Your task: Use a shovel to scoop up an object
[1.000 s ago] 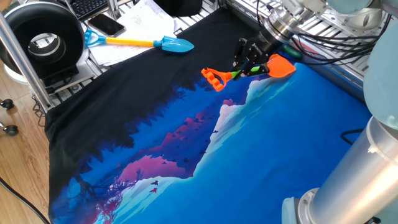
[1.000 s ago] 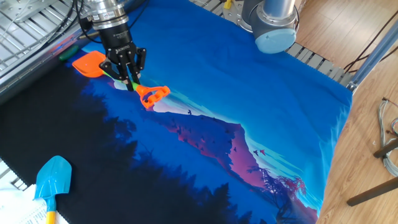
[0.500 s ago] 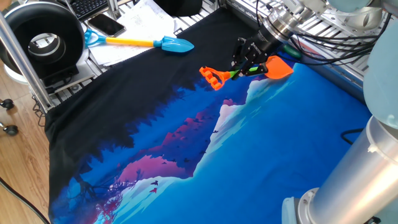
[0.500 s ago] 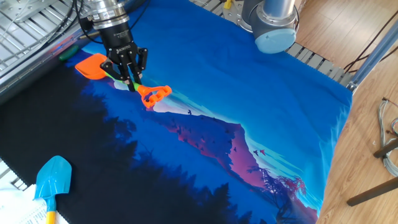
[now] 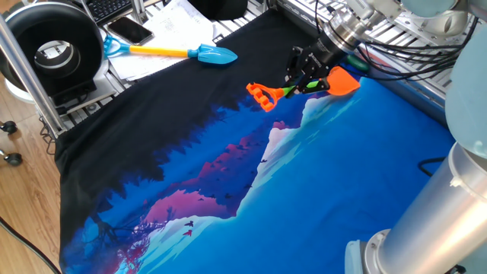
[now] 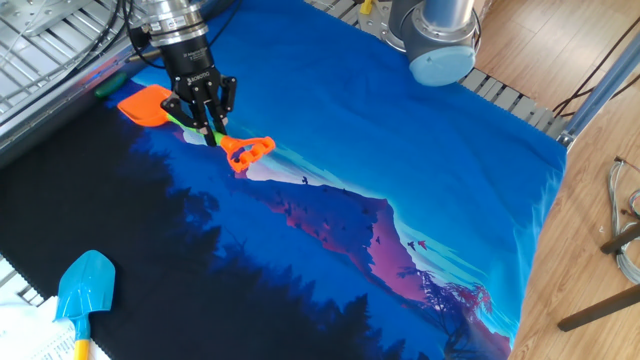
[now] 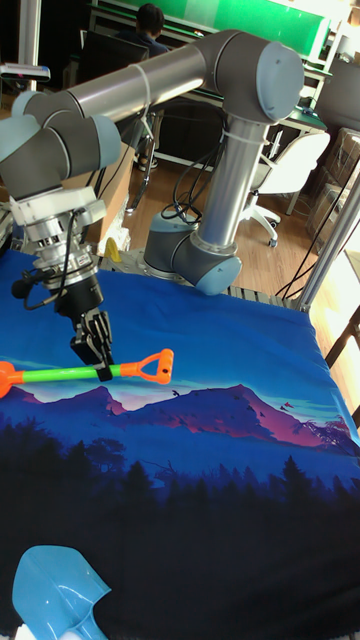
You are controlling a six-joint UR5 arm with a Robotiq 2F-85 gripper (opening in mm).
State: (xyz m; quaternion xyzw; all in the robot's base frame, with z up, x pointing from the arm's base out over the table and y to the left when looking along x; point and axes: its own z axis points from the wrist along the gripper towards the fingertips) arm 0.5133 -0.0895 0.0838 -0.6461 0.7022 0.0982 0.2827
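At about 9 o'clock in the tall fixed view the orange blade of the shovel (image 7: 60,374) runs off the picture edge; its lime-green shaft reaches across to the orange D-shaped handle at 3 o'clock of the gripper (image 7: 100,371). The gripper is closed on the shaft close to the handle end, fingers pinching it from either side. The shovel sits nearly level over the printed cloth on the counter (image 7: 250,480); whether the blade touches the cloth I cannot tell.

My judgement: it is hollow moulded plastic, so light, fairly stiff, and smooth enough to twist in a pinch. The round shaft is the sensible place to hold, though gripping this far from the blade may let the blade sag or rotate when it pushes against something.

In the other fixed view a small green thing (image 6: 107,88) lies at 10 o'clock of the blade, near the cloth's edge; it may be the object, but it is too small to be sure.

Faint lettering on the gripper body reads ROBOTIQ; no other writing is legible.
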